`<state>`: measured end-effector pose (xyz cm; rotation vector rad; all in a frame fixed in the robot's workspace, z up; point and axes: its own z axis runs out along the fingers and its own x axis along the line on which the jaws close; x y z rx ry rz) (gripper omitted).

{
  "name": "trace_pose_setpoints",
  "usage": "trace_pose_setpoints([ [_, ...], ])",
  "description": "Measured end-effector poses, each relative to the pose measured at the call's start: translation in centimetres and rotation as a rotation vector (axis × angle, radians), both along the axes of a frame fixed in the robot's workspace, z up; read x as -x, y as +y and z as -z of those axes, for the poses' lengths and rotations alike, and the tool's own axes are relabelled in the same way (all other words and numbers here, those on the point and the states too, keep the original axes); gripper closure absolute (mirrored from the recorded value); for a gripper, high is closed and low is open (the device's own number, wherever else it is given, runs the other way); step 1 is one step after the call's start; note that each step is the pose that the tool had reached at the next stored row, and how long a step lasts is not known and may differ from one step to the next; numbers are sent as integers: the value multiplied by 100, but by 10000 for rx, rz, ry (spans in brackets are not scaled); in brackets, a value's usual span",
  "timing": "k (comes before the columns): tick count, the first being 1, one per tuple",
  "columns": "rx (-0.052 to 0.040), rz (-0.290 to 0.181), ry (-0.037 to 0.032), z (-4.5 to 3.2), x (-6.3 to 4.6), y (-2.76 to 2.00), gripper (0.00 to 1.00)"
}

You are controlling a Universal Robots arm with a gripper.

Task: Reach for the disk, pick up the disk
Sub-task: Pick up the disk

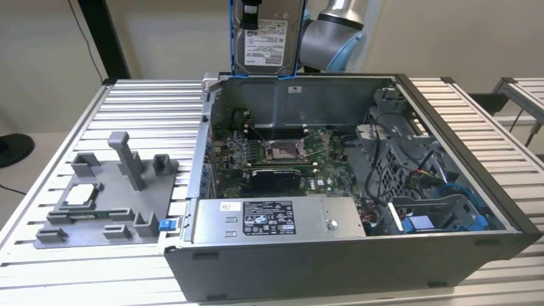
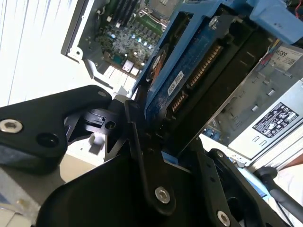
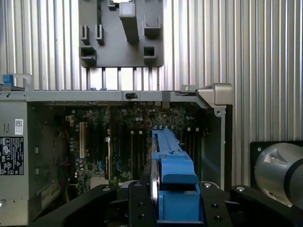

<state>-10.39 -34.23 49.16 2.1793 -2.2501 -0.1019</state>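
above case (image 1: pixel 357 268), tool-held disk (image 1: pixel 267 41)

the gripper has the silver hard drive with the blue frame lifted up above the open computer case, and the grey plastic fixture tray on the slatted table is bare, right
Not quite: the grey plastic fixture tray is not bare. The exterior view shows a small square pale-topped chip on it. The rest holds: the gripper holds the silver hard drive with the blue frame above the open computer case.

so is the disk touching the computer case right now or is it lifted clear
Apart. In the exterior view the disk hangs upright above the back wall of the computer case, with wall background showing around it. The gripper is clamped on it.
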Motion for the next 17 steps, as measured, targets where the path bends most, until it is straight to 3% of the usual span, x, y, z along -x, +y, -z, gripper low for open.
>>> trace_pose_setpoints([
  [6,0,0,3,0,-109,0,100],
  [17,0,0,15,3,-493,0,100],
])
